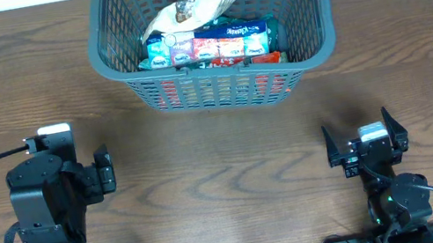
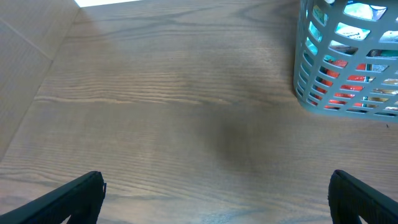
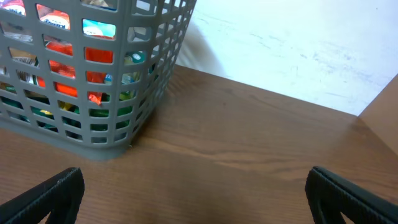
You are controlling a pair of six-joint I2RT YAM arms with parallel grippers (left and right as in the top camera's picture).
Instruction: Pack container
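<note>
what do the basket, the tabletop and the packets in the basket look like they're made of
The container: moulded plastic, likely, matte grey, one-piece slotted lattice with rolled rim. The table: wood or wood-look laminate, brown grain lines, low sheen; which one is unclear. The packets: seemingly thin printed plastic film, glossy and crinkled.

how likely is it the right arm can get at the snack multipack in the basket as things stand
Probably yes: the right claw stands open and empty, bare table lies between it and the basket, and the multipack lies uncovered near the top, reachable from above.
</note>
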